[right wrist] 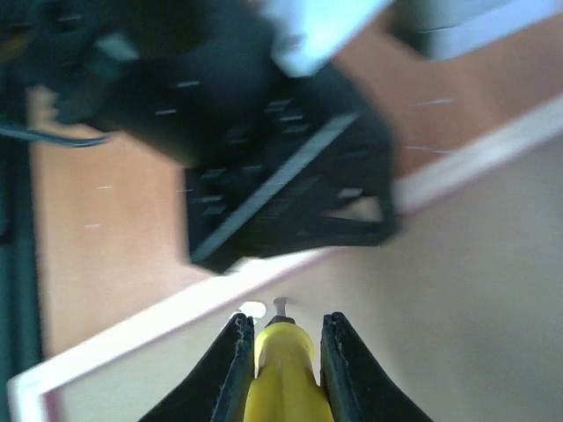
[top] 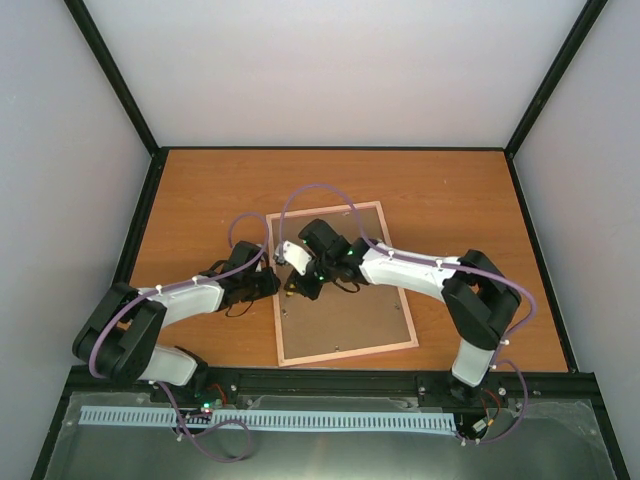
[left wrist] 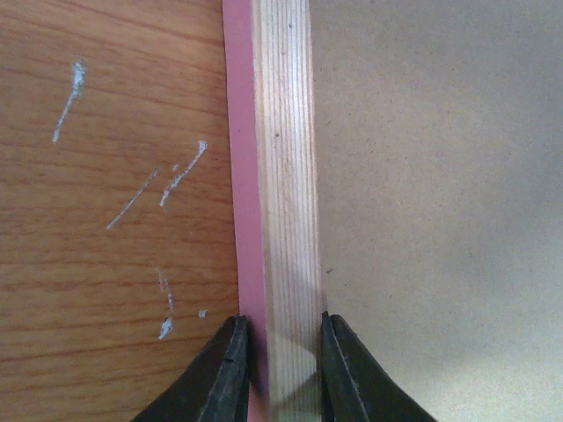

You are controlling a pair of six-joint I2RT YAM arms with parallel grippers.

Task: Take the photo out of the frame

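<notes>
The frame [top: 345,353] lies face down on the table, its pale wood edge and pink border [left wrist: 242,176] showing. The plain brown backing board [top: 350,315] fills it; the photo is hidden beneath. My left gripper [top: 270,285] is shut on the frame's left rail [left wrist: 286,176], one finger on each side. My right gripper [top: 303,283] is shut on a yellow-handled tool [right wrist: 281,378], whose metal tip is held above the backing board [right wrist: 440,308] just inside the left rail [right wrist: 158,321]. The left gripper's black body [right wrist: 264,176] looms just beyond the tip.
The wooden table [top: 200,200] has scratches left of the frame [left wrist: 132,202]. A black raised rim [top: 330,149] bounds the table at the back and sides. Both arms meet at the frame's left edge, close together.
</notes>
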